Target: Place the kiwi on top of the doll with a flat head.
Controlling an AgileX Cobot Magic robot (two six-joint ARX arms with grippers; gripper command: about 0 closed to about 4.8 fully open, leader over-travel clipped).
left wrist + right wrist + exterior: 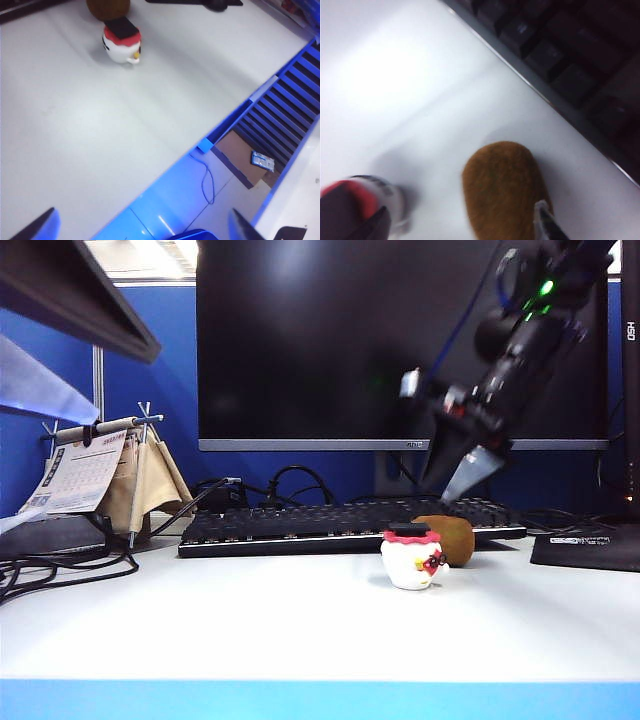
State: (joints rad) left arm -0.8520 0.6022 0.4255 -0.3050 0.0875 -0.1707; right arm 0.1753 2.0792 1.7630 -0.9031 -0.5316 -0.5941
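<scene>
Approach step, kiwi not yet grasped. Nearest the exterior camera, the doll with a flat head stands upright on the white surface: a small rounded white figurine, glossy like glazed ceramic or hard plastic, with a red frilled collar and a flat black cap that offers only a narrow landing area. Just behind it and to its right, with a clear gap between them, lies the kiwi, a fuzzy brown oval resting on its side in front of the black keyboard. Above the kiwi the right gripper slants down, jaws spread and empty; in the right wrist view its tips flank the fruit's near end. The next move likely calls for lowering the jaws around the kiwi's short axis without nudging the doll. The left gripper hangs well apart over the surface's near edge, jaws wide and empty.
</scene>
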